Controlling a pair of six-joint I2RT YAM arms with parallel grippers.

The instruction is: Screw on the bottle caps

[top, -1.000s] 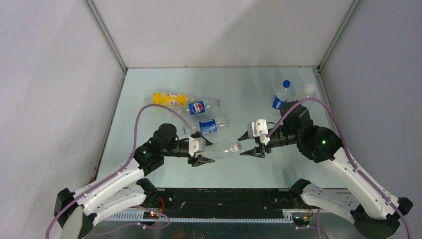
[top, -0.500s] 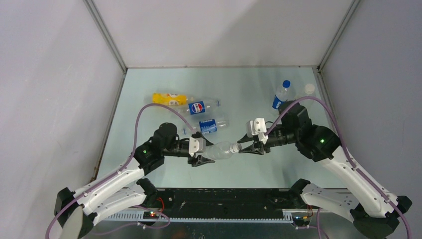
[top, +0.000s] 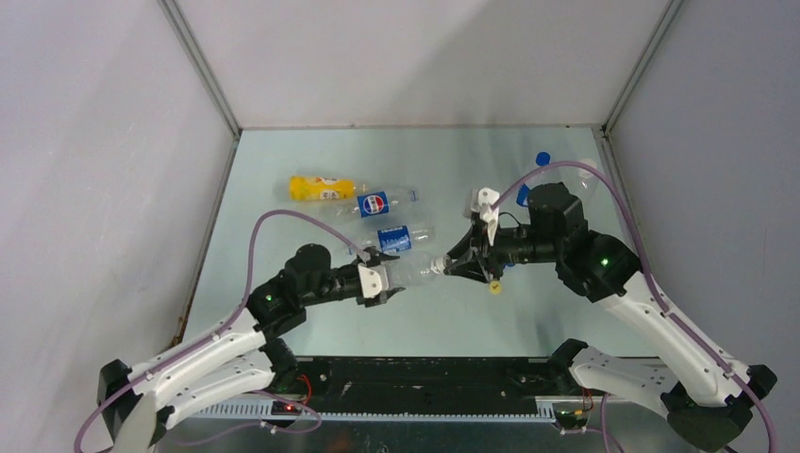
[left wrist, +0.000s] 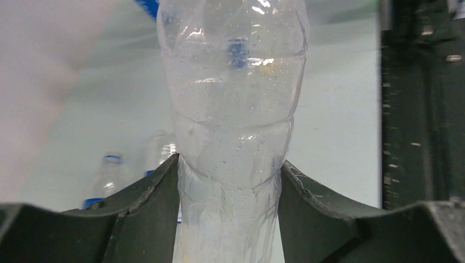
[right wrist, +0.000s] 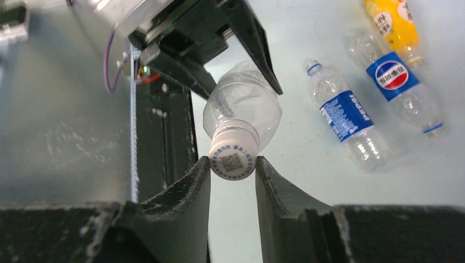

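**A:** Bottle point(left wrist: 233, 109) location?
**B:** Clear and unlabelled, held sideways over the tabletop point(top: 311, 156), its body clamped in the left gripper point(top: 384, 283).
**A:** And the white cap point(right wrist: 232, 158)?
**B:** On its neck, pinched by the right gripper point(right wrist: 232, 165) (a yellow cap point(top: 493, 288) lies on the tabletop nearby).

Both arms reach inward, tips facing at mid-scene. The left end effector point(top: 389, 285) clamps the bottle point(top: 415, 272). The right end effector point(top: 447, 267) pinches its white cap point(right wrist: 232, 159).
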